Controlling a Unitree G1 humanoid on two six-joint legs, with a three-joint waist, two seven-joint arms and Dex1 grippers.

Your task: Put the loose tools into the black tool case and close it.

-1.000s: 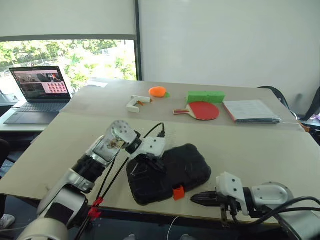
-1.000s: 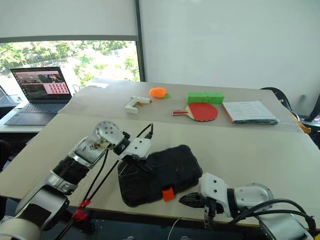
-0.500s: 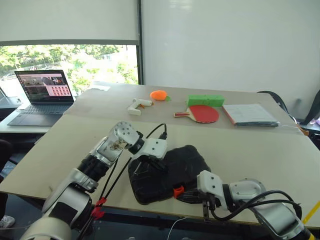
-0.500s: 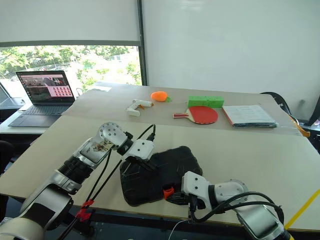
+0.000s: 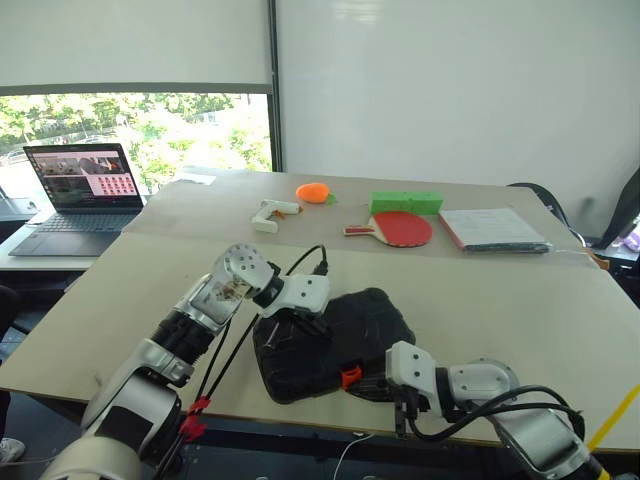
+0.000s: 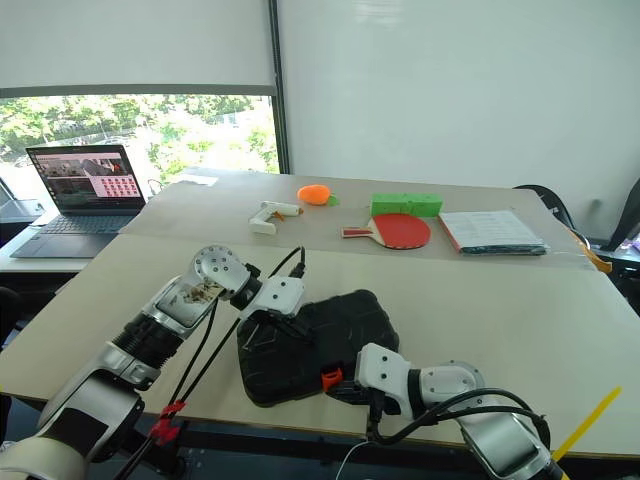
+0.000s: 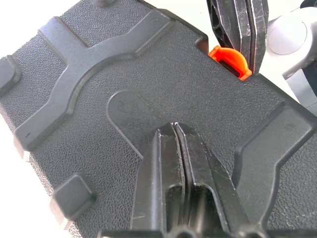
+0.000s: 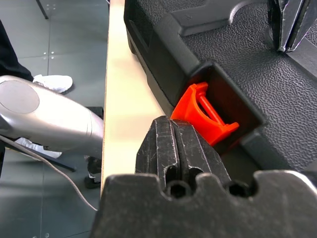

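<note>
The black tool case (image 5: 335, 340) lies closed. The left gripper (image 7: 174, 130), fingers pressed together, rests on its lid. The right gripper (image 8: 174, 130), also pinched tight, touches the orange latch (image 8: 204, 118).

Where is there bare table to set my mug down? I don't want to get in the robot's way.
Free: the wide stretch right of the black tool case, up to the seam before the paddle and booklet. Also between the case and glue gun. Crowded: the near edge, where both shut grippers, left and right, work.
</note>
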